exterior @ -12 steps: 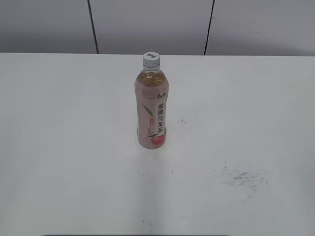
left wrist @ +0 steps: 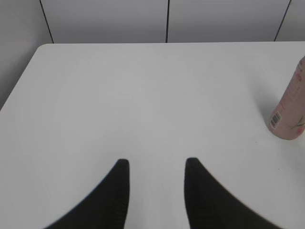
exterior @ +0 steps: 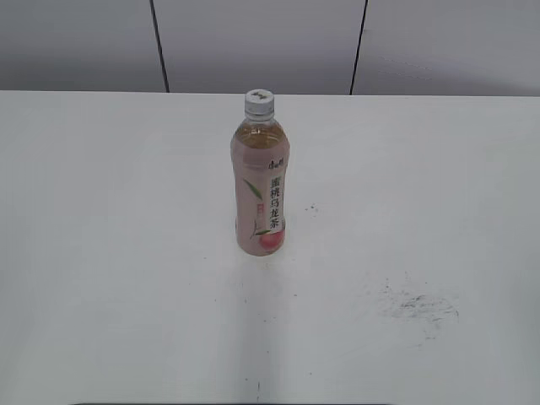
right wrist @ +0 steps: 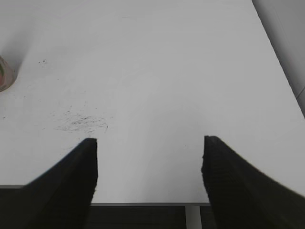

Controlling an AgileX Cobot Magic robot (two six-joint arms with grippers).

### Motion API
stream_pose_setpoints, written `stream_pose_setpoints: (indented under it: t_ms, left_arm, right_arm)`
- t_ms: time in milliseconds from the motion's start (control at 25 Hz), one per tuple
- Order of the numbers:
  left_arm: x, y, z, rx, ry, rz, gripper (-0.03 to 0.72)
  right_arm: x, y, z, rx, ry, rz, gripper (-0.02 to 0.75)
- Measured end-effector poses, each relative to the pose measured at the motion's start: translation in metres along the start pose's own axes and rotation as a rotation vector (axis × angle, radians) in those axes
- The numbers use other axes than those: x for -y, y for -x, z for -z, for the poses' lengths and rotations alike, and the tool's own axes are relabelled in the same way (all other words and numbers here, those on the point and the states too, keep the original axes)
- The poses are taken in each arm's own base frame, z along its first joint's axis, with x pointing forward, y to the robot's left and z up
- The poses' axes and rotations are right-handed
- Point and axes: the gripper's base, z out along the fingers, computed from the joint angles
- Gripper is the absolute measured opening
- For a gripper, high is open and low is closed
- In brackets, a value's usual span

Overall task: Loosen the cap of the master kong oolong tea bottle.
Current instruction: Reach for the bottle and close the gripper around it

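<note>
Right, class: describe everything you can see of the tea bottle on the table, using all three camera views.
The master kong oolong tea bottle is tall, slim, clear plastic, filled with amber tea almost to the neck. A pink-and-white label bears Chinese characters, a green leaf and a peach; the left wrist view shows a barcode on its side. The cap, white and ribbed, sits on top. The bottle stands upright near the middle of the white table. Nothing touches it but the table; neither end effector is near.

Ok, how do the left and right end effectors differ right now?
The right end effector has its fingers spread wider than the left end effector. The right one hangs over the table's near edge, beside the dark scuff marks; the left one is over bare tabletop. The bottle sits at the right edge of the left wrist view and the left edge of the right wrist view. Both are open, empty, and clear of the bottle, whose cap is on.
</note>
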Motion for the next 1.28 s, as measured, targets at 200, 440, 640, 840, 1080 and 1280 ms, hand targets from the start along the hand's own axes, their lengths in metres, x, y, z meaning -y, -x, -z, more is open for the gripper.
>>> stream_pose_setpoints:
  t_ms: [200, 440, 640, 840, 1080, 1280]
  left_arm:
    - [0.000, 0.000, 0.000, 0.000, 0.000, 0.000, 0.239]
    - [0.000, 0.000, 0.000, 0.000, 0.000, 0.000, 0.239]
    - [0.000, 0.000, 0.000, 0.000, 0.000, 0.000, 0.239]
    - [0.000, 0.000, 0.000, 0.003, 0.000, 0.000, 0.239]
    - [0.001, 0.023, -0.004, 0.149, -0.007, -0.023, 0.239]
    - [0.002, 0.042, -0.026, 0.346, -0.031, 0.008, 0.239]
  right_arm:
    - [0.000, 0.000, 0.000, 0.000, 0.000, 0.000, 0.515]
    - [0.000, 0.000, 0.000, 0.000, 0.000, 0.000, 0.515]
    - [0.000, 0.000, 0.000, 0.000, 0.000, 0.000, 0.515]
    - [0.000, 0.000, 0.000, 0.000, 0.000, 0.000, 0.515]
    - [0.000, 0.000, 0.000, 0.000, 0.001, 0.000, 0.515]
    - [0.000, 0.000, 0.000, 0.000, 0.002, -0.001, 0.515]
